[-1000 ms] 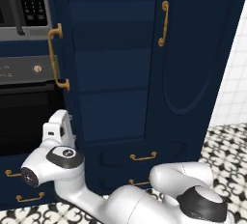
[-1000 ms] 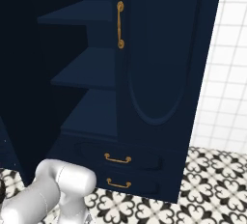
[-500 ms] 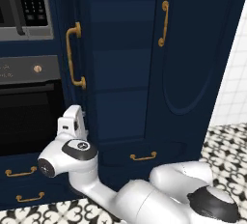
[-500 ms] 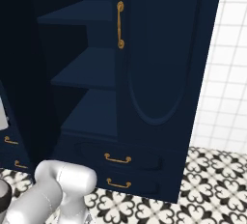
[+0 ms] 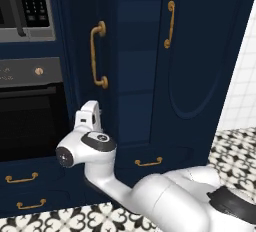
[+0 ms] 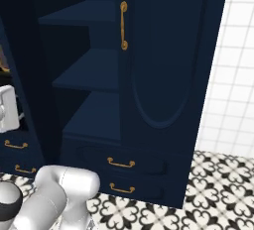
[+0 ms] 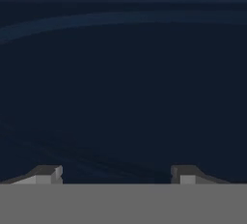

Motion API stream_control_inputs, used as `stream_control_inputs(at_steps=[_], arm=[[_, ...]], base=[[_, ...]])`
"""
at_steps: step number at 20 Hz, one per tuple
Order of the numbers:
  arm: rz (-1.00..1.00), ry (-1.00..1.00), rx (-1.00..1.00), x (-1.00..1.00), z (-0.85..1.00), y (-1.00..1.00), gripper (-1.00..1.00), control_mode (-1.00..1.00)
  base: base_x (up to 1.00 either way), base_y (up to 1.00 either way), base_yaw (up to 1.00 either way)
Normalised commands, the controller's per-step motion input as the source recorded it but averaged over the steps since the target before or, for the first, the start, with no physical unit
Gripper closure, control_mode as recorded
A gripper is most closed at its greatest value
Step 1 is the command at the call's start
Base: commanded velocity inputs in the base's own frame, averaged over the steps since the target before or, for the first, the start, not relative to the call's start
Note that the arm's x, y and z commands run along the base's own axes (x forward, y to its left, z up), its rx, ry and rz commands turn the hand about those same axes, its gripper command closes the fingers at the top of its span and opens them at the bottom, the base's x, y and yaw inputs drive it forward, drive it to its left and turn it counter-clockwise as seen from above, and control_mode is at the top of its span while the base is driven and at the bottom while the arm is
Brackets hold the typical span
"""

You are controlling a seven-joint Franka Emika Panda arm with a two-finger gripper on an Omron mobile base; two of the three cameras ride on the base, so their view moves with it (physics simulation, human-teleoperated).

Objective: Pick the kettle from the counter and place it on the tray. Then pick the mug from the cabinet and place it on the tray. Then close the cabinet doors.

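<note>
The cabinet (image 6: 94,70) shows its navy shelves through the gap between its doors. Its right door (image 5: 200,66) stands shut, brass handle (image 5: 171,23) upright. The left door (image 5: 82,51) is partly swung in, and its brass handle (image 5: 97,53) faces me. My gripper (image 5: 92,110) is low against that door's outer face, below the handle. In the hand view the gripper (image 7: 116,172) is open, fingertips (image 7: 47,172) wide apart, with the navy panel (image 7: 120,83) close ahead and nothing between them. The kettle, mug, tray and counter are out of view.
A black oven (image 5: 27,121) and a microwave (image 5: 25,6) stand left of the cabinet. Drawers with brass pulls (image 6: 121,163) sit below the shelves. A white tiled wall (image 6: 233,75) and patterned floor (image 6: 213,184) lie to the right.
The left cabinet door has swung further toward shut, its handle shifting right in the left base view. My hand and forearm moved right with it. The right door stayed put.
</note>
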Motion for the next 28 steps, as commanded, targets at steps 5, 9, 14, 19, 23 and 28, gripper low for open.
stream_control_inputs(at_steps=[5,9,14,19,23,28], arm=[[0.00,0.02,0.00,0.66,-0.28,-0.67,-1.00,-1.00],[0.00,0.00,0.00,0.61,-0.36,-0.67,-1.00,-1.00],[0.00,0.00,0.00,0.61,-0.27,-0.61,-1.00,-1.00],[0.00,0.02,0.00,0.74,-0.11,-0.55,-1.00,-1.00],[0.00,0.01,0.00,0.85,-0.13,-0.46,-1.00,-1.00],[0.00,0.00,0.00,0.95,-0.17,-0.39,-1.00,-1.00]], base=[[0.00,0.00,0.00],[0.00,0.00,0.00],[0.00,0.00,0.00],[0.00,0.00,0.00],[0.00,0.00,0.00],[0.00,0.00,0.00]])
